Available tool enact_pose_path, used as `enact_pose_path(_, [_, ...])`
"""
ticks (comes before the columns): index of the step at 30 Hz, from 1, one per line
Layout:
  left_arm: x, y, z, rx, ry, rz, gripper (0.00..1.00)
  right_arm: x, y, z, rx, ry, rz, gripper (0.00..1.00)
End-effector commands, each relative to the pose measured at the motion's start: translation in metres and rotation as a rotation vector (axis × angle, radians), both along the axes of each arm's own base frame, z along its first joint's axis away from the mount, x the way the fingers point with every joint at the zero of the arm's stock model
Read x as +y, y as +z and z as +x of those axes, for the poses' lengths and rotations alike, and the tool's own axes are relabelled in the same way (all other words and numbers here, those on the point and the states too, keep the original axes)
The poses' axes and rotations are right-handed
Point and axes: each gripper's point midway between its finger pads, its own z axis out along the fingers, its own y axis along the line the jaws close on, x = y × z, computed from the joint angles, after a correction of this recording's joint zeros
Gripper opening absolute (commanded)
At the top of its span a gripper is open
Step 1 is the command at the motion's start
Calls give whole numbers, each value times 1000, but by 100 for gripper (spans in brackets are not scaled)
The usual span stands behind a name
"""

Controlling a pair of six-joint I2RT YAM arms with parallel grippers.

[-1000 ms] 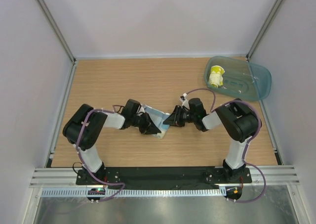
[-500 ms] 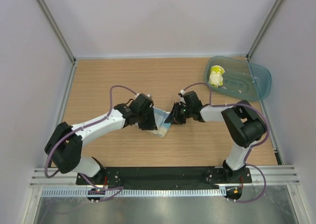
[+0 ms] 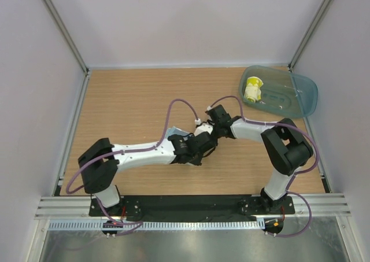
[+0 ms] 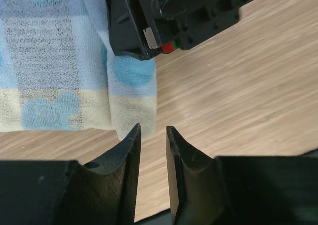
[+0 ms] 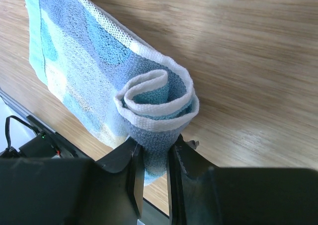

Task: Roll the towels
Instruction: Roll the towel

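Pinching the coiled end of the light blue towel (image 5: 89,61), my right end effector (image 5: 153,153) is closed on the cloth, with the spiral of the roll standing just above its jaws. My left end effector (image 4: 153,135) hovers low beside the towel's pale hem. Its jaws stand a narrow way apart with only bare wood between them, so it holds nothing. The unrolled part of the towel lies flat on the table (image 3: 133,100), near the middle, between my two wrists.

I judge the step in hand to be rolling this second towel: the roll is begun at one end but most of the cloth is not yet wound.

Next, I think the left end effector should steady or take the hem at its fingertip, so the right can turn the coil along the cloth without dragging it askew. The two wrists are crowded close, so they need care.

Far off at the right rear corner, the yellow towel (image 3: 252,90) sits in the teal tray (image 3: 300,97), seemingly already rolled.
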Motion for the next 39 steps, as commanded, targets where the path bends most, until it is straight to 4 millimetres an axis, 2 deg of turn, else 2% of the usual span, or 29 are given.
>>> enact_pose_path(1, [4, -5, 9, -88, 13, 110, 28, -3, 12, -2, -15, 12, -27, 14])
enact_pose_path(6, [1, -24, 2, -100, -6, 182, 31, -5, 12, -4, -11, 12, -29, 14])
enact_pose_path(12, [6, -47, -4, -74, -21, 235, 36, -4, 15, -4, -12, 17, -24, 14])
enact_pose_path(20, [17, -64, -5, -77, -19, 263, 49, -2, 19, -4, -10, 26, -17, 14])
enact_pose_path(26, [22, -81, -6, -51, -15, 301, 52, 1, 20, -4, -1, 35, -8, 14])
enact_pose_path(32, [30, -101, -3, 43, 4, 286, 48, 3, 17, -7, 27, 52, -3, 14])
enact_pose_path(33, [37, -107, 1, 67, 23, 289, 46, 3, 16, -8, 32, 55, -5, 14])
enact_pose_path(36, [37, -115, 1, 122, 18, 273, 36, 2, 12, -11, 49, 61, -9, 14])
enact_pose_path(38, [36, -119, 1, 144, 9, 274, 24, 2, 10, -12, 58, 70, -10, 14])
enact_pose_path(39, [35, -120, 0, 154, -1, 269, 21, 1, 7, -14, 68, 73, -17, 14])
